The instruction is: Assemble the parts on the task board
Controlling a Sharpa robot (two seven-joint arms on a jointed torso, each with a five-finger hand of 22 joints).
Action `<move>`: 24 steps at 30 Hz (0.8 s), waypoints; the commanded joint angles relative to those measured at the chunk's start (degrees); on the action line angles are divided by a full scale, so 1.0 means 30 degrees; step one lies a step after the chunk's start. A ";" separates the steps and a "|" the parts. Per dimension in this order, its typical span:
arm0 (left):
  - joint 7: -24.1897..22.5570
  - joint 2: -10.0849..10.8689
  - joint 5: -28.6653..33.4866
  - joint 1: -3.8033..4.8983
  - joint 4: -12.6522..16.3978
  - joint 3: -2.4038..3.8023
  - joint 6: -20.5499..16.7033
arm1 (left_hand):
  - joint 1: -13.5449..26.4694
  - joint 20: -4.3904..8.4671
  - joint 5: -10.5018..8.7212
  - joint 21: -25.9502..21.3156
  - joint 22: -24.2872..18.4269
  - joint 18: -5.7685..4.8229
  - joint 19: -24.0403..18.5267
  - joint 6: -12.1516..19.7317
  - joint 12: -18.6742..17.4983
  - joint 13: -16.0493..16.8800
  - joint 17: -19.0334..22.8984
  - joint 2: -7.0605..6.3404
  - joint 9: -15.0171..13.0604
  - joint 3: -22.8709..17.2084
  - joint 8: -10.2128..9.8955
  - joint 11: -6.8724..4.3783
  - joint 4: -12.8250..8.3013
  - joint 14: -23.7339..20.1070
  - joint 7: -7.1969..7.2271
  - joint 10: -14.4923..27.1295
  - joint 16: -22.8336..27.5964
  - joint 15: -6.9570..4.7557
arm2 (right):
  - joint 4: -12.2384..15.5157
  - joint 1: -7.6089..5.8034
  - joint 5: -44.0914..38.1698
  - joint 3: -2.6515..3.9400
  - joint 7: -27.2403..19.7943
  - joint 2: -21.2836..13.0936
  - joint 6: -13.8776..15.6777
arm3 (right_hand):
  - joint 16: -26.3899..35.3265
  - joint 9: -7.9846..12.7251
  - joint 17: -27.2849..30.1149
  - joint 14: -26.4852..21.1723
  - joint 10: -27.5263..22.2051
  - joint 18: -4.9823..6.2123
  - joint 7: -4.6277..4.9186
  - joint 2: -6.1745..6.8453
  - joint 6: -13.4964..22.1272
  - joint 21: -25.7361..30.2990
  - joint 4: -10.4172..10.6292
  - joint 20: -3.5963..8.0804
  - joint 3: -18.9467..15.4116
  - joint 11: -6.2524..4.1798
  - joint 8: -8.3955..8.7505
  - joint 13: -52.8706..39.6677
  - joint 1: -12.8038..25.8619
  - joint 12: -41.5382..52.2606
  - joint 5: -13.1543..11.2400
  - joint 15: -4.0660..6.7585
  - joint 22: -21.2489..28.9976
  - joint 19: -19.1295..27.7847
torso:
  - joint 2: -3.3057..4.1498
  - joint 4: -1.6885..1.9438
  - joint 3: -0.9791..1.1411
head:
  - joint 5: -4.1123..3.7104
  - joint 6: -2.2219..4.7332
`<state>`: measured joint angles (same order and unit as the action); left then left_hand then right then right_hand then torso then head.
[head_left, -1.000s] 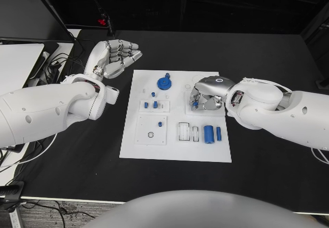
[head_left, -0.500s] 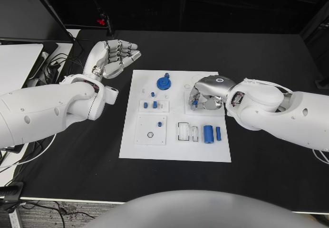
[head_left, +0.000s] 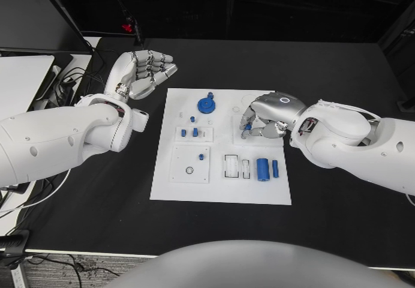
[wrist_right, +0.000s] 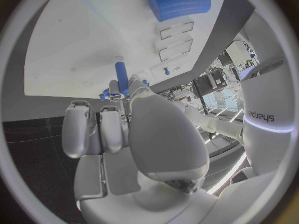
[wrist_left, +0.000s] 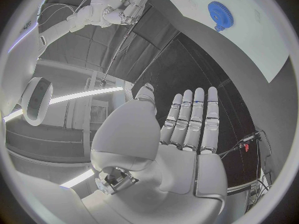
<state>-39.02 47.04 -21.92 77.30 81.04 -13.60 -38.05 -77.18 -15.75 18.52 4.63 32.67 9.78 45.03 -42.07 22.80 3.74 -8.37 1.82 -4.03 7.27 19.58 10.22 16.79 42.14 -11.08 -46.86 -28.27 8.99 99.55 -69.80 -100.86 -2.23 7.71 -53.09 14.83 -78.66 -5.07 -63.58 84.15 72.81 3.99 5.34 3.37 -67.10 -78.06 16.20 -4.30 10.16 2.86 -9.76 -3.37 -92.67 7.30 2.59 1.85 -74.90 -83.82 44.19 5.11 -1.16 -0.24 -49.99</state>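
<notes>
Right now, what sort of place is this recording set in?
Probably a robotics lab test bench: a black table carrying a white task board with small blue parts, and loose cables beside a monitor.

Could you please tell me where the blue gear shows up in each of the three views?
Head view: gear near the board's far edge, left of the right robot hand.
Left wrist view: gear at upper right.
Right wrist view: gear partly visible left of centre, just beyond the fingertips.
Shared landmark: the board.
</notes>
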 commanded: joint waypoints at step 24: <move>-0.1034 -0.0232 0.0046 0.0030 -0.0152 0.0017 -0.0052 | 0.0006 -0.0005 0.0066 -0.0095 -0.0031 0.0205 0.0098 0.0065 0.0082 -0.0012 0.0016 0.0161 0.0025 0.0105 0.0109 -0.0027 -0.0036 -0.0070 -0.0507 0.0143 -0.0126 0.0029 | 0.1327 -0.0494 0.2338 0.0180 -0.1658 0.1213 0.2038 | -0.0102 0.0099 -0.0058 0.0569 0.0281 -0.0317 0.0183 0.0076 -0.0040 -0.0155 0.0061 0.0090 0.0265 -0.0153 0.0305 -0.0020 -0.0269 -0.0506 0.0039 0.0053 -0.2750 -0.0295 | -0.0044 0.0070 -0.0017 | 0.0146 -0.0002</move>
<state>-39.02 46.41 -21.91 77.30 80.62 -13.60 -38.09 -77.18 -15.75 18.51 4.63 32.63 9.78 45.03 -42.07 22.79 3.74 -8.38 1.82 -4.03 7.27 19.58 10.22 16.79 42.14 -11.08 -46.86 -28.26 8.99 103.61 -71.19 -96.62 -1.73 5.02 -49.87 19.66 -78.66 -4.83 -63.72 84.14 72.81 4.00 5.53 3.61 -67.29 -78.27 16.35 -4.30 10.66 2.86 -9.09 -3.37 -92.88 6.10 2.49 1.85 -74.90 -83.82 44.11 5.23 -1.20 0.07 -49.99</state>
